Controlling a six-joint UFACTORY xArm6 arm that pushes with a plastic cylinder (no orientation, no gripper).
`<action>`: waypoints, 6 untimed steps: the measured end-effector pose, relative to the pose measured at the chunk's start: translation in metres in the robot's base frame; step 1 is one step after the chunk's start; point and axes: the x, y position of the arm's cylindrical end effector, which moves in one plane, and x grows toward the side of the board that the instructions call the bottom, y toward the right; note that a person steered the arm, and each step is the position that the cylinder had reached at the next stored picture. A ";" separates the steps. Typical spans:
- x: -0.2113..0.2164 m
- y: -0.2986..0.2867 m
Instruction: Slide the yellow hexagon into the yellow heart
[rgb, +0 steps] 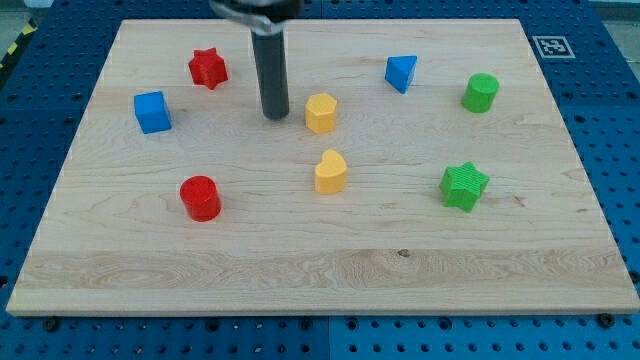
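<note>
The yellow hexagon (321, 113) sits on the wooden board a little above the view's centre. The yellow heart (331, 172) lies just below it, slightly to the right, with a small gap between them. My tip (275, 115) rests on the board to the left of the yellow hexagon, at about the same height in the view, a short gap away and not touching it. The dark rod rises from the tip to the view's top edge.
A red star (208, 68) and a blue cube (152, 112) lie at the upper left, a red cylinder (201, 198) at the lower left. A blue triangle (402, 73) and a green cylinder (481, 92) lie at the upper right, a green star (464, 186) at the right.
</note>
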 end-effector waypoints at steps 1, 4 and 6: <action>-0.046 0.000; 0.062 0.074; 0.065 0.037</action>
